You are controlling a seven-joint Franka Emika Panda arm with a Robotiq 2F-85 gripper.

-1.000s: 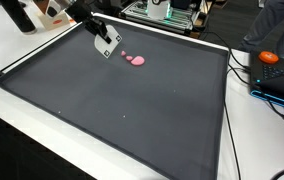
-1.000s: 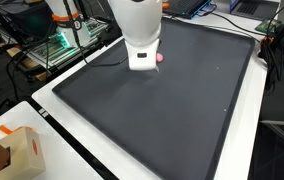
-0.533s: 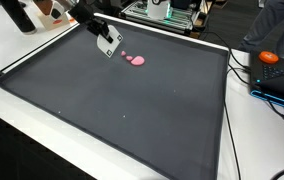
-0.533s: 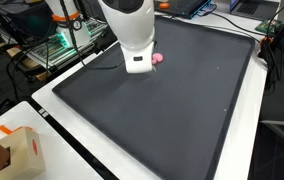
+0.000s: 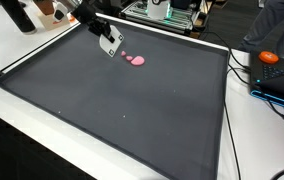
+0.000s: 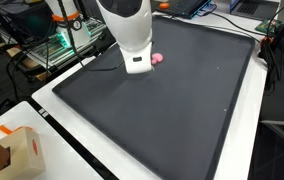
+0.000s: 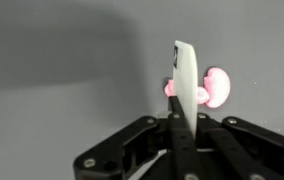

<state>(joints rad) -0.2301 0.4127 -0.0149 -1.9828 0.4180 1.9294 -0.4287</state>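
My gripper point(image 5: 100, 32) is shut on a flat white rectangular piece point(image 5: 109, 43) and holds it just above the black mat point(image 5: 122, 105) near its far edge. In the wrist view the white piece point(image 7: 184, 80) stands edge-on between the closed fingers point(image 7: 179, 118). A small pink soft object point(image 5: 136, 60) lies on the mat close beside the piece, apart from it. It also shows in the wrist view point(image 7: 215, 88), partly hidden behind the piece, and in an exterior view point(image 6: 157, 58) next to the white piece point(image 6: 135, 63).
The mat sits on a white table point(image 5: 22, 40). An orange object point(image 5: 269, 57) and cables lie beside the mat's edge. Equipment racks point(image 5: 167, 12) stand behind it. A cardboard box point(image 6: 12, 150) sits at a table corner.
The gripper with the white piece has shifted slightly away from the pink object, which has not moved.
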